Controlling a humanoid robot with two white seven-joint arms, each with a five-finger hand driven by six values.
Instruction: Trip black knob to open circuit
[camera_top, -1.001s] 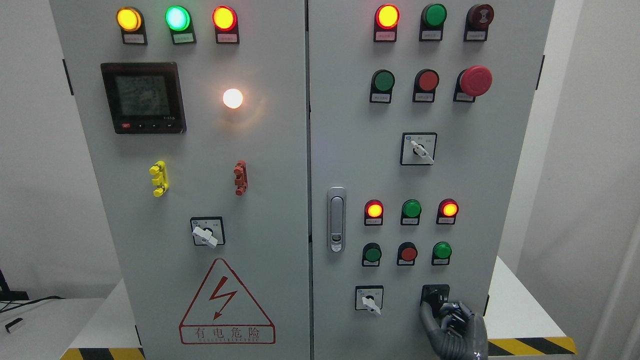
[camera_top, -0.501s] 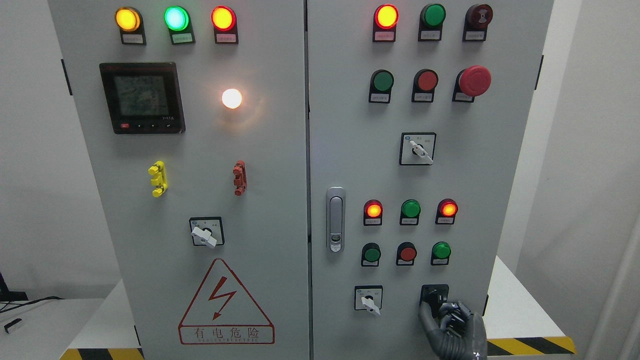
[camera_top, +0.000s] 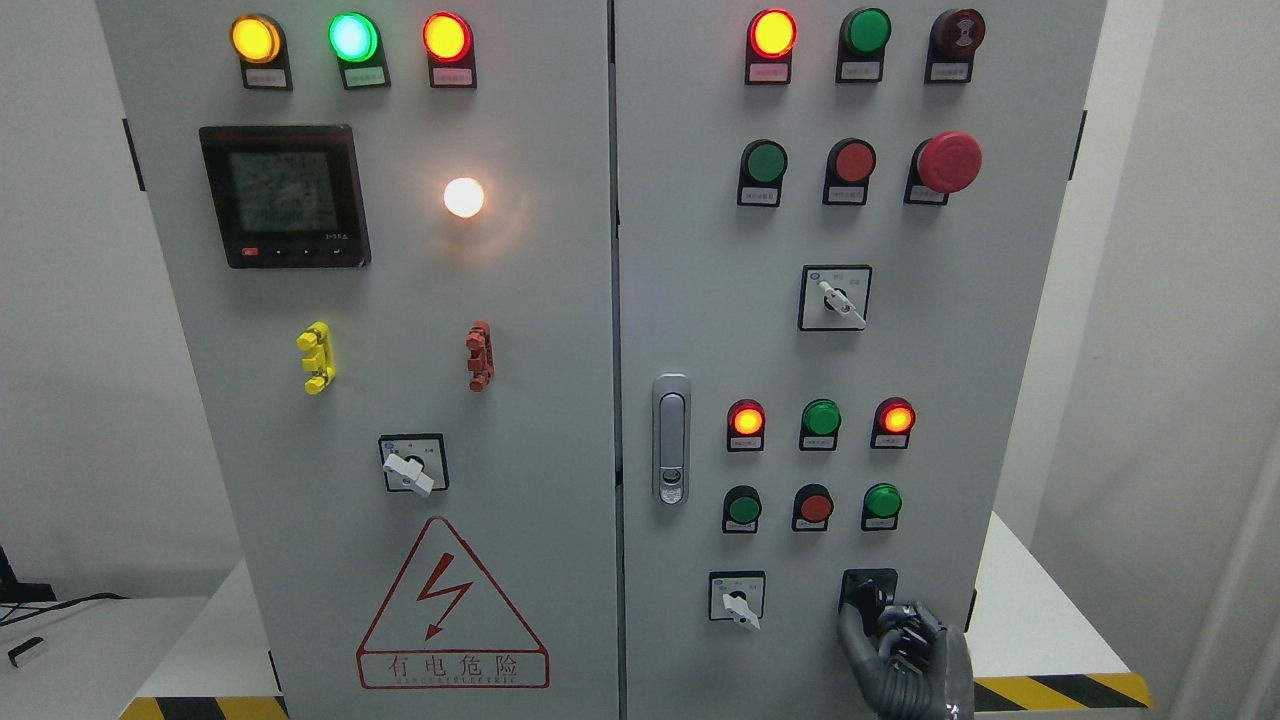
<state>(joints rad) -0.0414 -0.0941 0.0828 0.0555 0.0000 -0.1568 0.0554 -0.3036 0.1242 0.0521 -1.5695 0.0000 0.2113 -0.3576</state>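
Observation:
The black knob (camera_top: 868, 590) sits on a black square plate at the lower right of the right cabinet door (camera_top: 700, 300). My right hand (camera_top: 880, 625), dark grey with jointed fingers, rises from the bottom edge and its fingers are curled around the knob, hiding most of it. The thumb lies along the knob's left side. My left hand does not show in the picture.
A white selector switch (camera_top: 738, 600) sits just left of the knob. Above it are red and green lamps (camera_top: 820, 418) and push buttons (camera_top: 815, 507). A door latch (camera_top: 671, 440) stands near the door seam. A red mushroom stop button (camera_top: 948, 162) is at the upper right.
The whole view has shifted a few pixels left since the earliest frame. The right hand stays on the knob with no clear turn visible.

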